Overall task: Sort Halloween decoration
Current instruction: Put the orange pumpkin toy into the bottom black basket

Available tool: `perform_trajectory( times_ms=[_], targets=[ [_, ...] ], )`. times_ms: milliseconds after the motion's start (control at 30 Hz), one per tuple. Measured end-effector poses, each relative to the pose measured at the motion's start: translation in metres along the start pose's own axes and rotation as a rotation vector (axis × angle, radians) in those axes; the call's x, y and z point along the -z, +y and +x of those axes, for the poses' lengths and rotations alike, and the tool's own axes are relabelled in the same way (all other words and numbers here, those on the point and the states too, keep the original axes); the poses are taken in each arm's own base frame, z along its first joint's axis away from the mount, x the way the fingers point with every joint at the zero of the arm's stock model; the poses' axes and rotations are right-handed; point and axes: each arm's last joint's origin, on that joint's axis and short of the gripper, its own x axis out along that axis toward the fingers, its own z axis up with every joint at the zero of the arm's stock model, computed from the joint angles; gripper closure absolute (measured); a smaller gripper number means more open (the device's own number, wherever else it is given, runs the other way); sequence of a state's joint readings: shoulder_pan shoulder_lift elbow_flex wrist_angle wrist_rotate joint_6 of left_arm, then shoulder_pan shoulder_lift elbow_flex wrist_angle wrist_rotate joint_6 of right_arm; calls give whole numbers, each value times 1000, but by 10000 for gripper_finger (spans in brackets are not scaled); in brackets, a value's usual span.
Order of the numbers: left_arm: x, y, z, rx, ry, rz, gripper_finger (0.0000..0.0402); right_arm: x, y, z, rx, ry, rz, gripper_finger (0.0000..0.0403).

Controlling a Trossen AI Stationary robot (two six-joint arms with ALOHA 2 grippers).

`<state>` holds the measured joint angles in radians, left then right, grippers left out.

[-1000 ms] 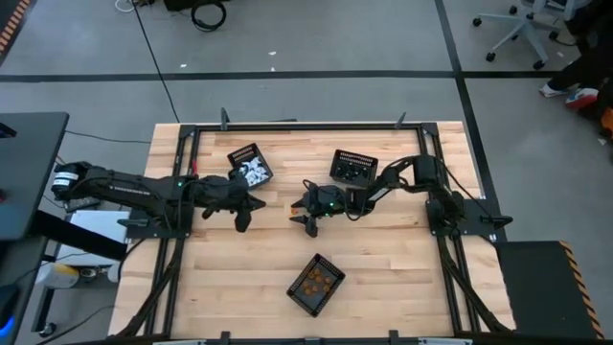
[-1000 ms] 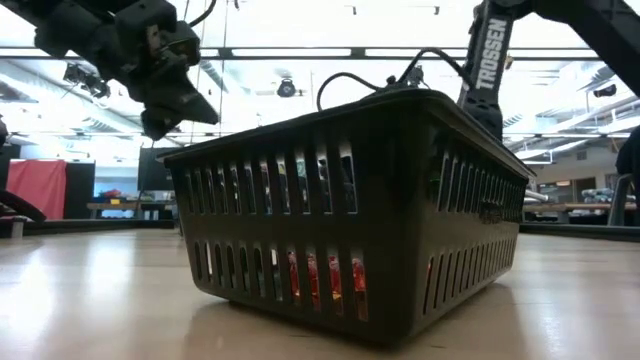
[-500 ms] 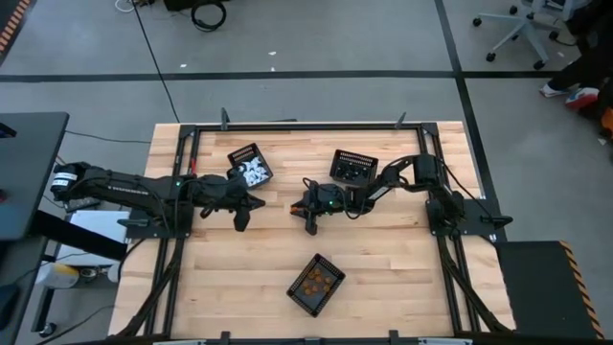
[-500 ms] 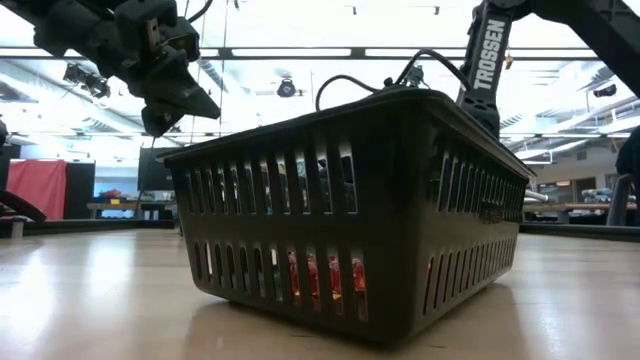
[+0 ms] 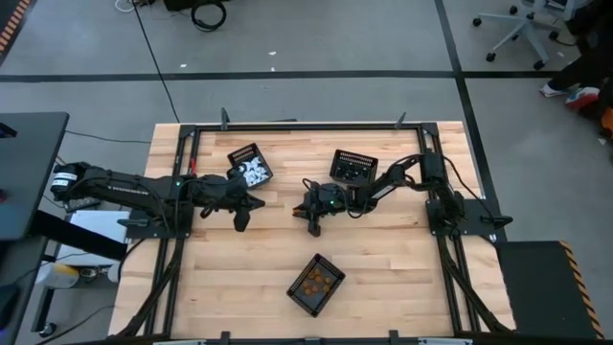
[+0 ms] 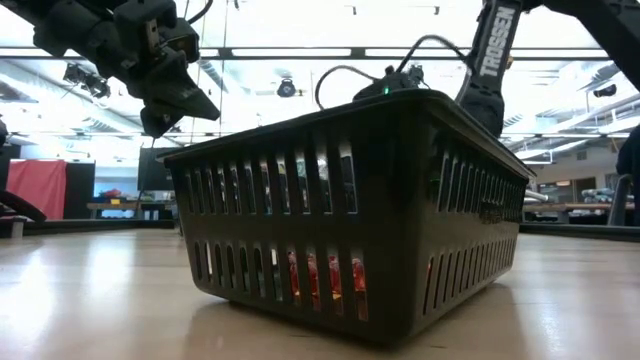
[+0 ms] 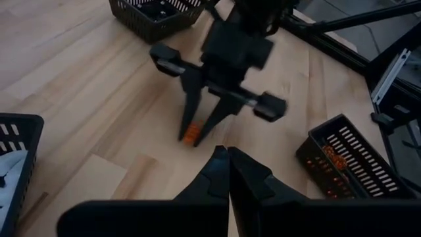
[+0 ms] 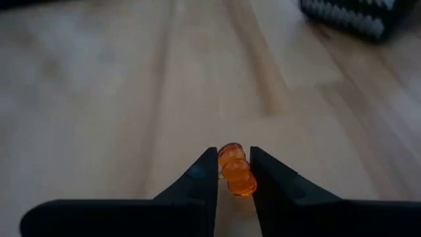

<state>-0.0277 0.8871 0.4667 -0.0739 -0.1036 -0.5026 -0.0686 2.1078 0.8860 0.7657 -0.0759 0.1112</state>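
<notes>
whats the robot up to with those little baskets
It is sorting tiny Halloween trinkets by colour into three black mesh baskets on a wooden table. The right gripper, near the table's middle, has its fingers closed around a small orange trinket just off the wood. The basket of orange pieces sits at the near edge, the basket of white pieces and the basket of dark pieces farther back. The left gripper is shut and empty, waiting next to the white one.

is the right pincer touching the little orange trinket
Touching. The right wrist view shows the right pincer closed on the small orange plastic trinket, both dark fingers pressed against its sides with no gap.
</notes>
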Motion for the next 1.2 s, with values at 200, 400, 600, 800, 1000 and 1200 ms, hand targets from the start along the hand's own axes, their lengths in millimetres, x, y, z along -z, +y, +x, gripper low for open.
perform_trajectory(
  times_ms=[200, 400, 600, 800, 1000, 1200],
  targets=[
    [0, 0, 0, -2, 5, 0, 395, -35, 19, -22, -79, -18, -46, 323],
    [-1, -2, 0, 57, 12, 55, 395, -78, 50, -63, -250, -47, -41, 323],
    [-14, -15, -2, 248, -126, 303, 395, -87, 117, -95, -421, -30, -19, 323],
    [-17, -31, -7, 333, -250, 578, 395, -72, 175, -106, -324, 55, 49, 323],
    [-9, -46, -11, 405, -254, 624, 395, -55, 199, -87, -242, 277, 49, 323],
    [-2, -62, -18, 392, -309, 747, 395, -38, 208, -61, -149, 473, 67, 323]
  ],
)
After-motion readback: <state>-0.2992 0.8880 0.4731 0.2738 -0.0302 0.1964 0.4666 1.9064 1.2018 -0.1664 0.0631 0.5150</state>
